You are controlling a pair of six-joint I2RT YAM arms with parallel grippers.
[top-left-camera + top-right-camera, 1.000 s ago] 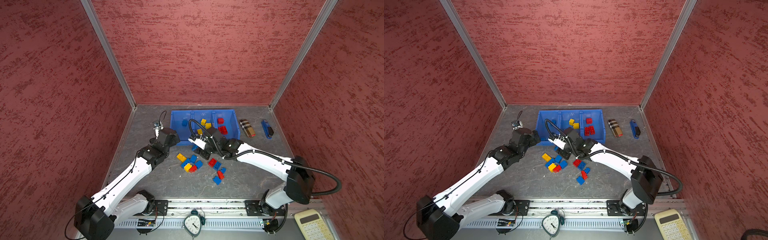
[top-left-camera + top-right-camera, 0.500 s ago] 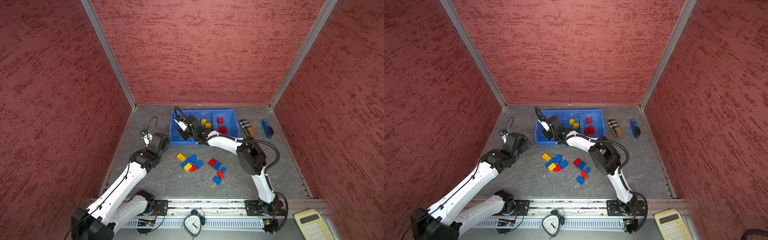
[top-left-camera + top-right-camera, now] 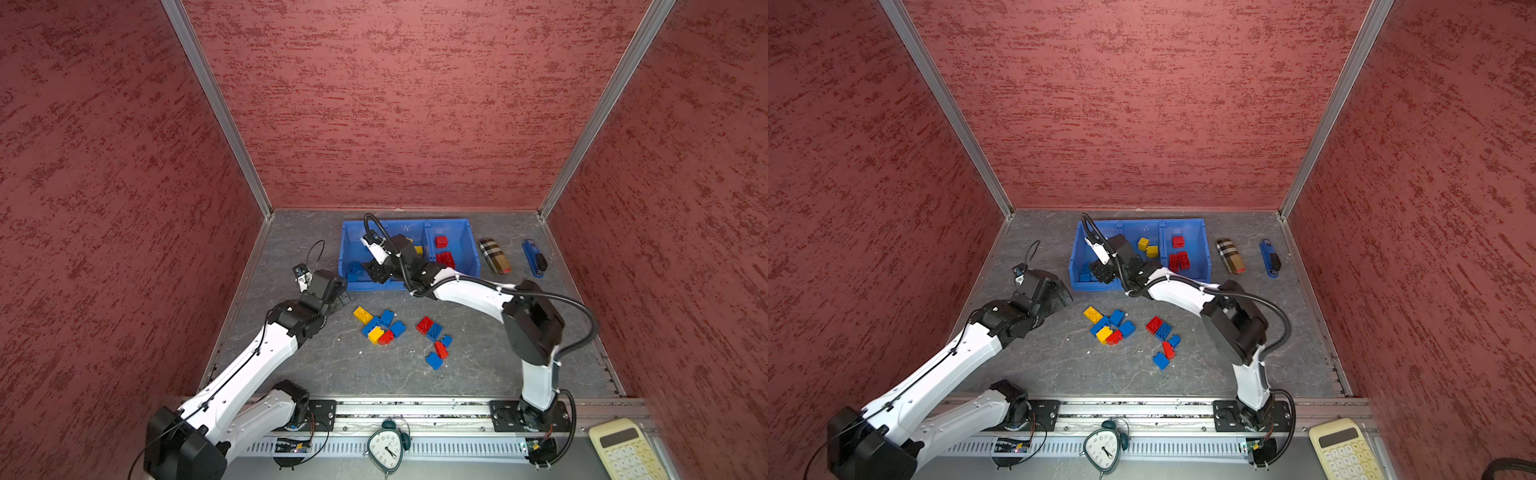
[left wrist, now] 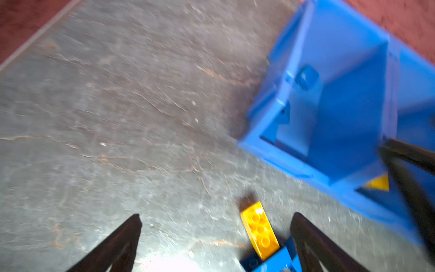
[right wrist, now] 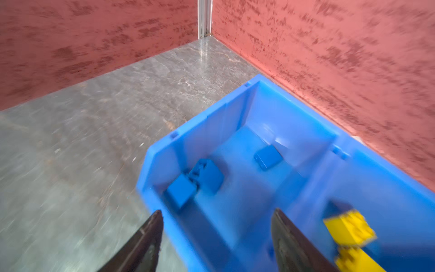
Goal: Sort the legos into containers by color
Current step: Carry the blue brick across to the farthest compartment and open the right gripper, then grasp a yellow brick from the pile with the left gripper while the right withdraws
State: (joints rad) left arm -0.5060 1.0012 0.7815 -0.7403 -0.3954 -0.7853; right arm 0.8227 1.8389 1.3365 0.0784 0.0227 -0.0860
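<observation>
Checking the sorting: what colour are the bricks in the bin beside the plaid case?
Red; the bricks show best in a top view.

The containers (image 3: 451,226) stand in one row at the rear centre of the surface (image 3: 374,374). The left compartment (image 5: 240,183) holds three legos (image 5: 207,175), the middle compartment (image 3: 1142,230) three, the right compartment (image 3: 1194,249) several. Right of the row lies the cylindrical case (image 3: 494,255); right of that, the stapler (image 3: 535,257). Before the row, a left group (image 3: 380,326) and a right group (image 3: 434,336) lie side by side. The right hand (image 5: 216,216) is over the left compartment; the left hand (image 4: 216,215) is left of the left group. The clock (image 3: 388,446) and calculator (image 3: 623,451) lie before the rail (image 3: 415,409).
</observation>
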